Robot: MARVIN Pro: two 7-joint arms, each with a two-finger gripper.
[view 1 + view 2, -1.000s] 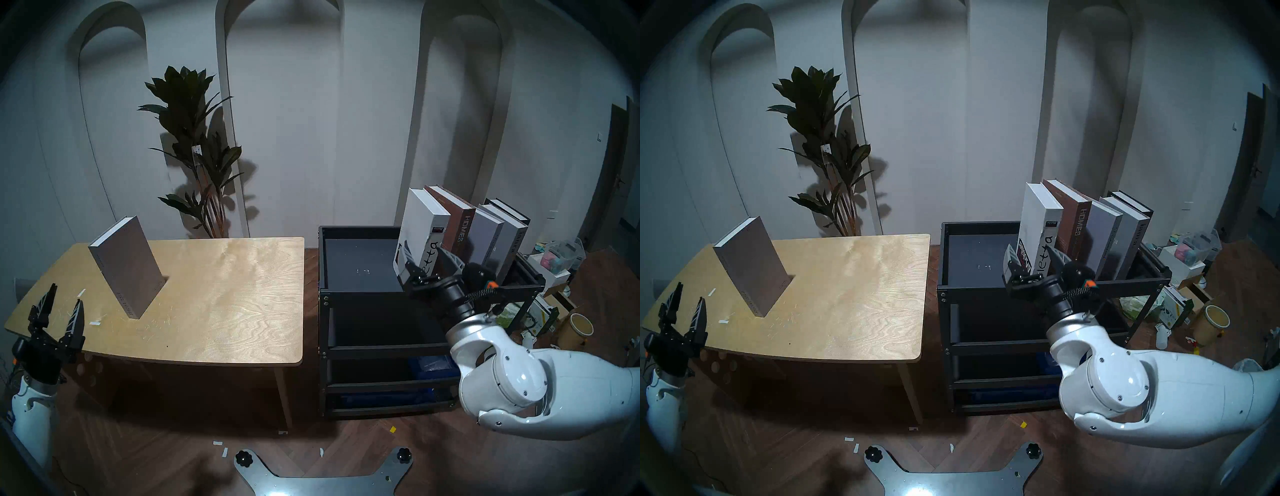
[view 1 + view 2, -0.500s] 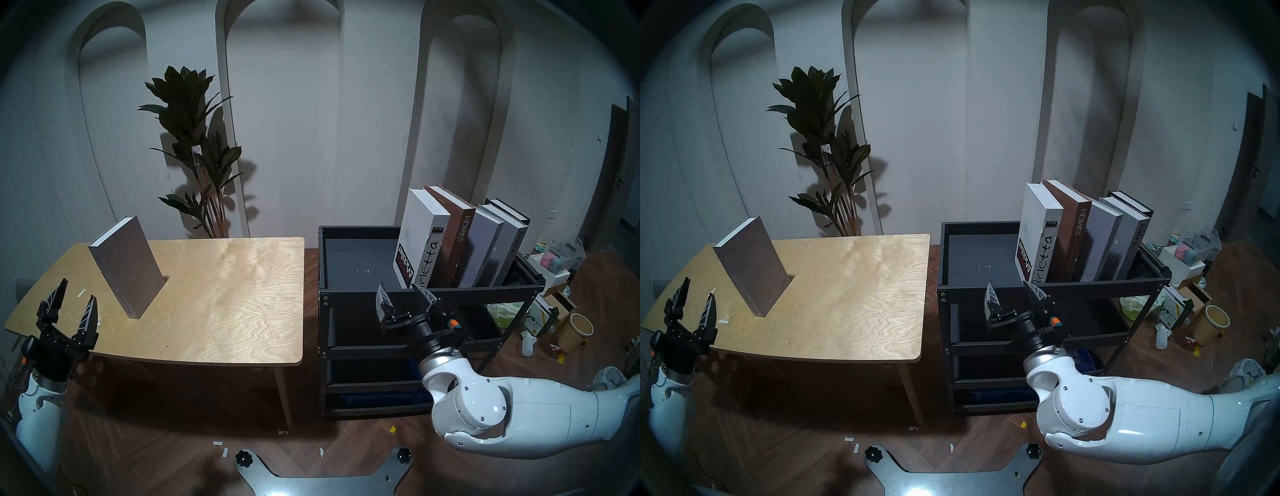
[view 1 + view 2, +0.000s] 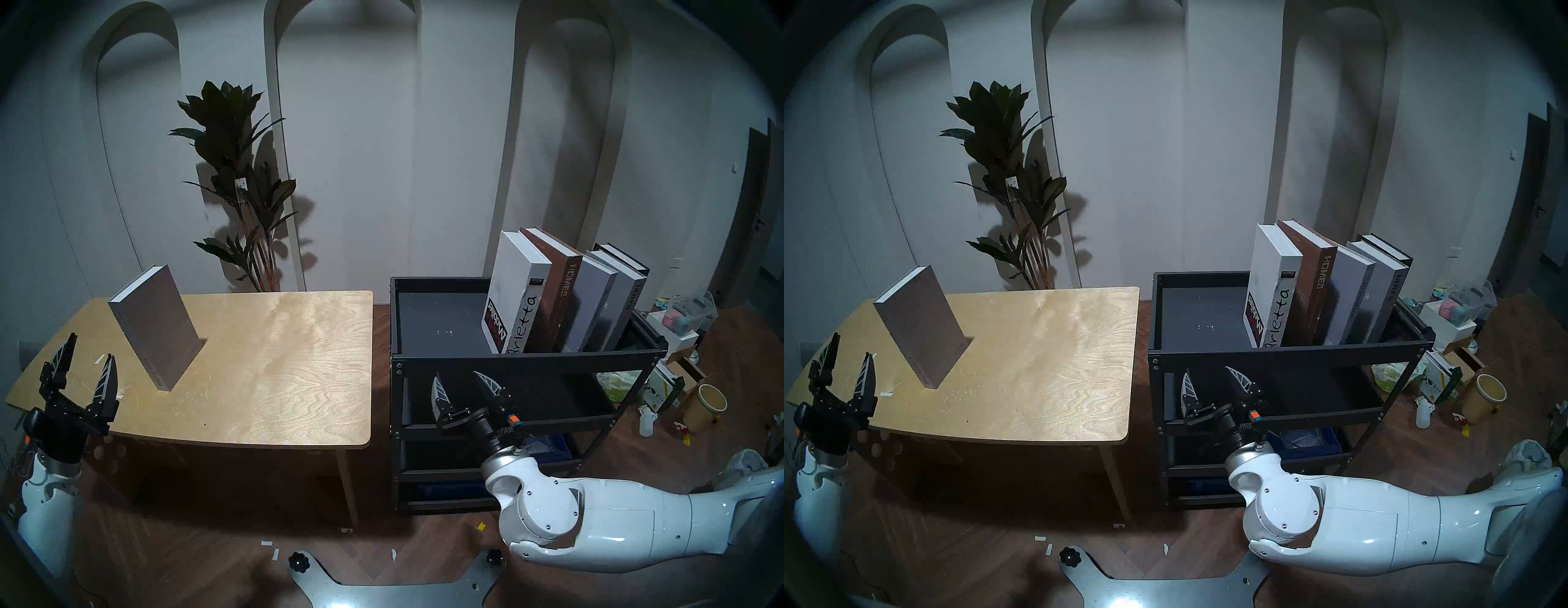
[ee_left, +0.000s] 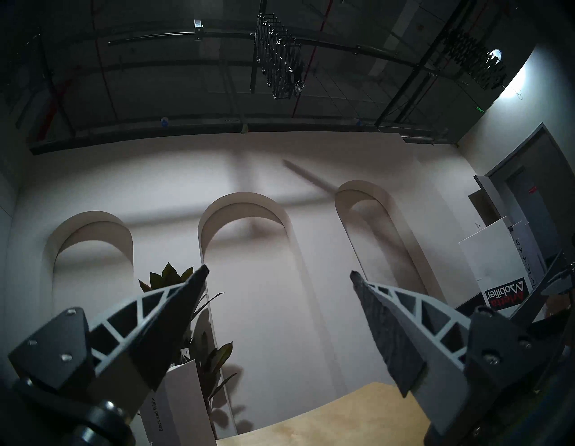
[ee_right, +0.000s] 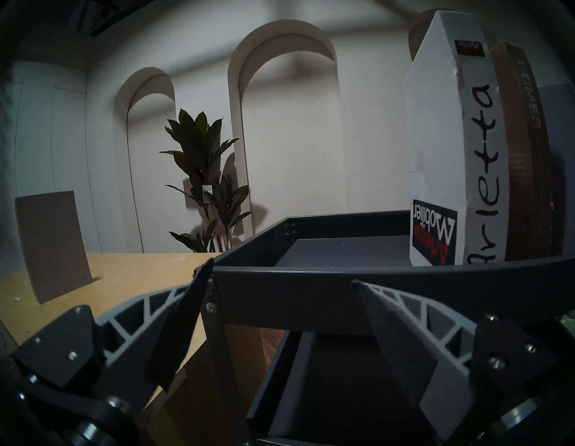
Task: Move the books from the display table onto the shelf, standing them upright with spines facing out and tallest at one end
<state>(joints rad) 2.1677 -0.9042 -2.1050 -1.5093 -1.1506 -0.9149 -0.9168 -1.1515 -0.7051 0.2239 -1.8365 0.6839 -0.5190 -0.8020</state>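
The table (image 3: 275, 365) lies ahead of the left pincer (image 3: 85, 365), whose fingers stand apart and empty; the rack (image 3: 526, 361) rises just above the right pincer (image 3: 464, 384), also apart and empty. Five books (image 3: 564, 293) lean together on the rack's top. The last grey book (image 3: 155, 325) stands upright ahead and right of the left pincer. I think a careless touch could tip it flat, because it looks unsupported.

pale glossy plywood display table (image 3: 275, 365); matt black metal shelf (image 3: 526, 361).
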